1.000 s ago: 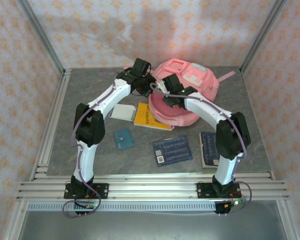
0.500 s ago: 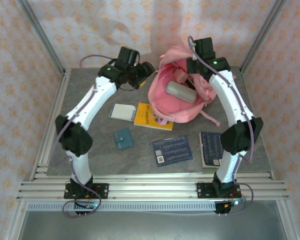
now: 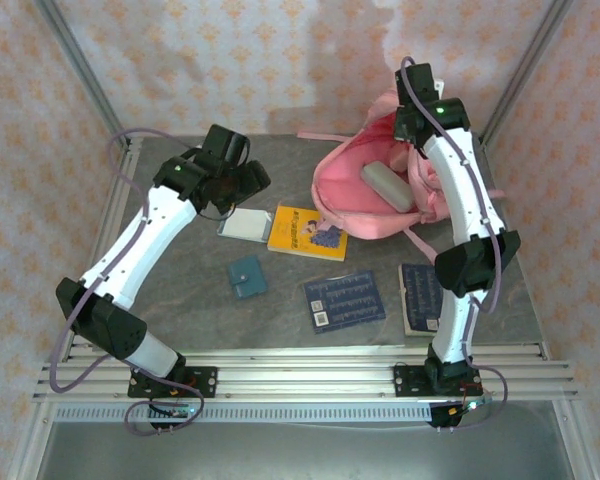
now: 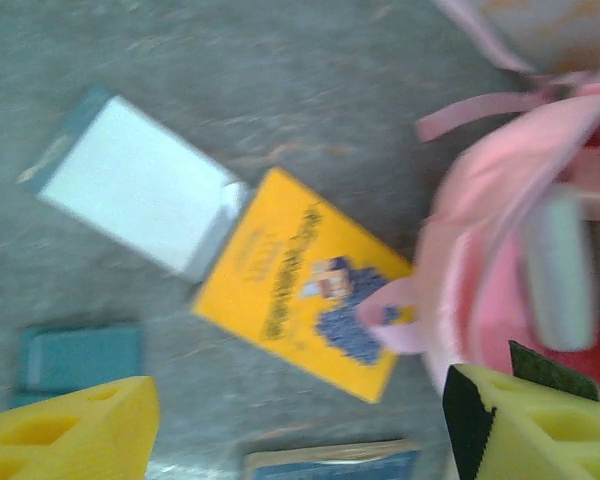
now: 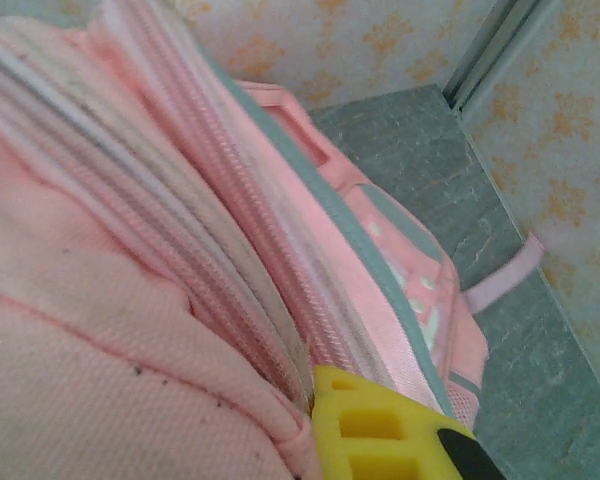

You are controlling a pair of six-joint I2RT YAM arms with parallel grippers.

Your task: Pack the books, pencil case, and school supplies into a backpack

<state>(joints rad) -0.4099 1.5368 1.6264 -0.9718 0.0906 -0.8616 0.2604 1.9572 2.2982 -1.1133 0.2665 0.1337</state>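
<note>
The backpack (image 3: 365, 195) lies toward the far right corner of the counter (image 3: 180, 290), its mouth gaping toward the middle. The right pincer (image 3: 412, 125) is pressed together on the fabric of the upper rim and holds the opening up. The pencil case (image 3: 387, 186) rests inside, so that part looks done.

The rest seems yet to go in. The yellow book (image 3: 307, 233) lies just beside the mouth. A navy book (image 3: 344, 299) and a second navy book (image 3: 421, 297) lie near the near edge, right of the middle. The teal snap case (image 3: 247, 276) and the clear packet (image 3: 245, 223) lie left of the middle. The left pincer (image 4: 300, 435) hangs spread and empty above the packet and yellow book.

The yellow cover carries dark lettering and a cartoon figure, but the lettering is too blurred to read. The navy covers' white print is too small to make out.
</note>
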